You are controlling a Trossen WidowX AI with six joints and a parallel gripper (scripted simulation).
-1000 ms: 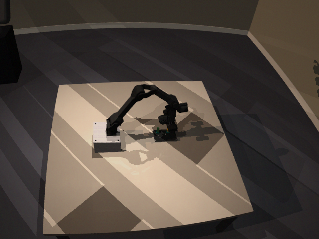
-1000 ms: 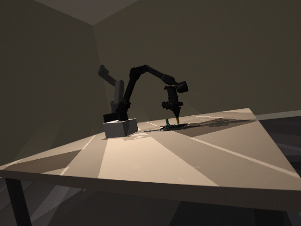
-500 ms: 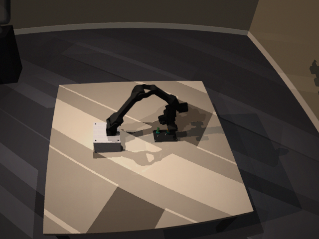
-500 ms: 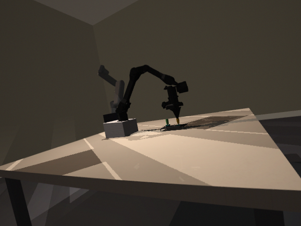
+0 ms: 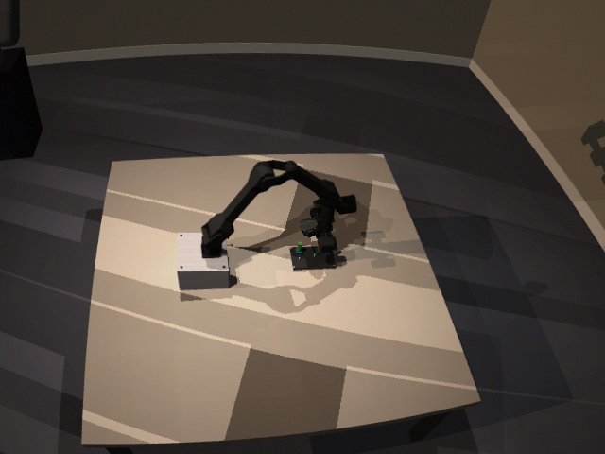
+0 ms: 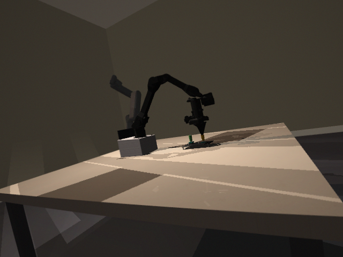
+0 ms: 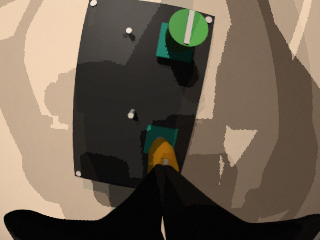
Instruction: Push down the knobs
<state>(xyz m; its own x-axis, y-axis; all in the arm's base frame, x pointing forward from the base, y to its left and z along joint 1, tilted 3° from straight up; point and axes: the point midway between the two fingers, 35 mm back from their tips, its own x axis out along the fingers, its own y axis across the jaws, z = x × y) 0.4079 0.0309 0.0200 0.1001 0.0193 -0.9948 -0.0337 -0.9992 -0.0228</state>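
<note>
So you've got your tabletop (image 5: 170, 332) (image 6: 221, 190) in a pretty dim room, pale tan with a dark edge and dark legs (image 6: 20, 229) under it. Light falls across it in crooked bands, bright strips next to brown shadow patches. Your walls (image 5: 244, 24) (image 6: 221, 55) are a drab olive-brown, and from the top view the one on the right looks warmer. There's a lighter baseboard (image 5: 244, 47) (image 6: 318, 129) running along the dark grey floor (image 5: 195, 97) (image 6: 313, 160), plus some black boxy thing (image 5: 17, 107) over at the left edge, can't tell what.
</note>
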